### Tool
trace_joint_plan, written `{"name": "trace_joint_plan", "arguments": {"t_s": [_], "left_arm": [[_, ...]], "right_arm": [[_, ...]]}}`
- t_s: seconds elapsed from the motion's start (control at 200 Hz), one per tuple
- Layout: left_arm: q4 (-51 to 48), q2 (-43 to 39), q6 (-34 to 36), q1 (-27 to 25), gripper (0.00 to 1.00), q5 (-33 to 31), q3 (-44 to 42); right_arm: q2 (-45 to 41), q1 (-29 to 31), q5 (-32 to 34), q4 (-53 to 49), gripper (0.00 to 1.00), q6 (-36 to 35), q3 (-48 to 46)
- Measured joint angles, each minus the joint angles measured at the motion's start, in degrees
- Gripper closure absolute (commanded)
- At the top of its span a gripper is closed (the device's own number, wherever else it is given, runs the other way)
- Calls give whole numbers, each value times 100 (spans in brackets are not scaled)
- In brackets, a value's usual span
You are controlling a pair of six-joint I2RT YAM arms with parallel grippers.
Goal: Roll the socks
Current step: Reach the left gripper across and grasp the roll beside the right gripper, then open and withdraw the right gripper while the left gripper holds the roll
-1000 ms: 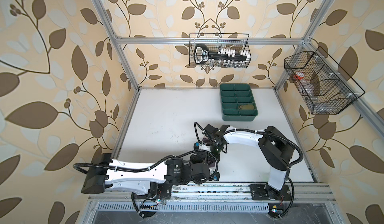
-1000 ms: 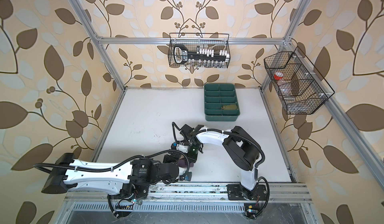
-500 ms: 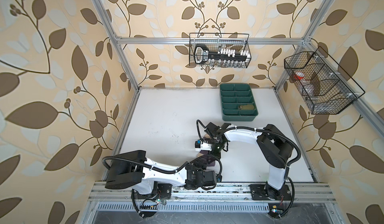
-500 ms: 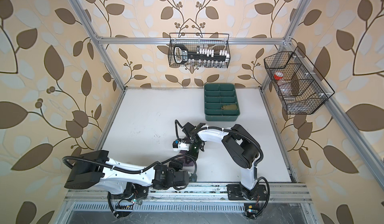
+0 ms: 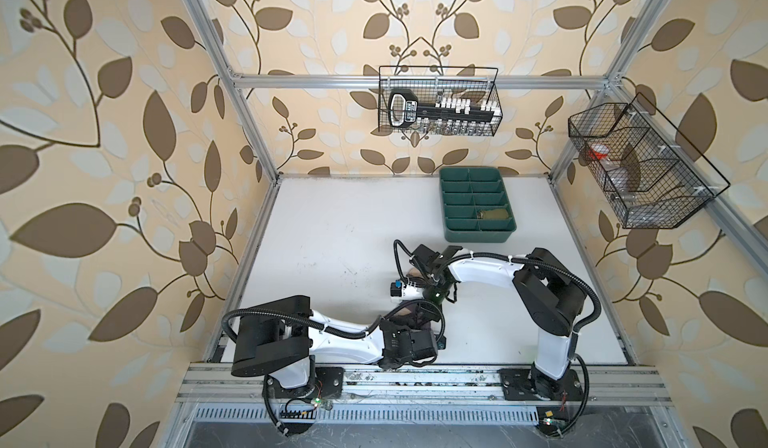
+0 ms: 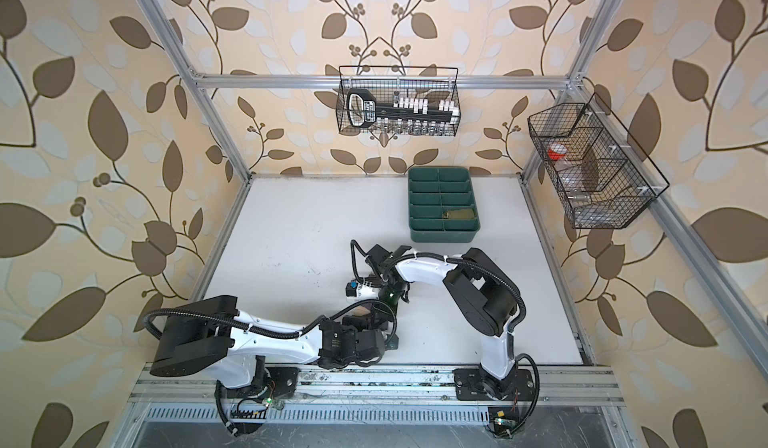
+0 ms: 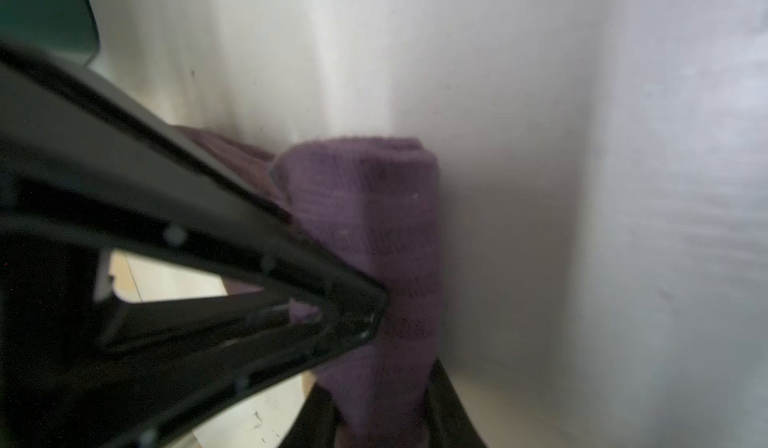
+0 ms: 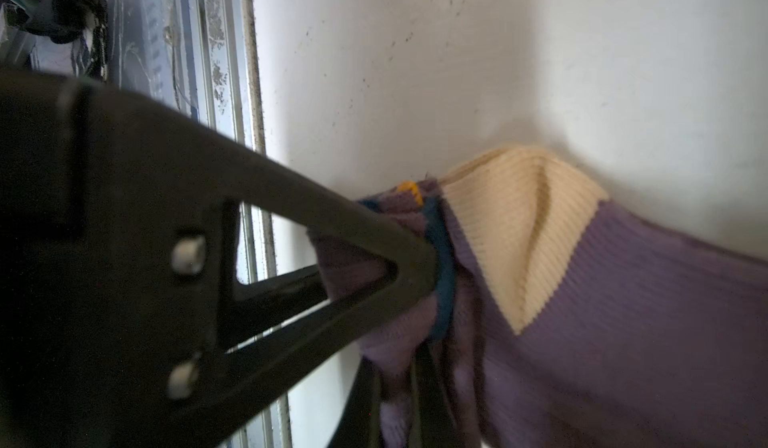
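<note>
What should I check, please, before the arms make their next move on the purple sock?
1. Right gripper pinching the purple sock at its striped cuff: ok.
2. Left gripper closed on the rolled part, fabric between its jaws: ok.
3. Sock fully rolled: not ok; the stretch by the beige heel lies flat, unrolled.
4. Whole sock visible from above: not ok; the arms cover most of it in both top views.
5. Olive sock put away in the green tray: ok.
6. Free tray compartment for this sock: ok; the others look empty.
</note>
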Motion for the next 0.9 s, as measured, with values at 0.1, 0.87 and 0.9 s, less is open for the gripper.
{"name": "trace_joint_plan", "arguments": {"t_s": [0.1, 0.87, 0.9], "left_arm": [[-120, 55, 52, 2, 96, 22, 107], [-1154, 210, 308, 1034, 98, 2870, 1143], [-1270, 302, 310, 1150, 98, 3062, 1283]], "right_arm": [[-2, -9, 24, -11, 71, 2, 0], [-7141, -1657, 3615, 3560, 0, 1121, -2765], [-7475, -1652, 3628, 3598, 0, 1034, -2889]]}}
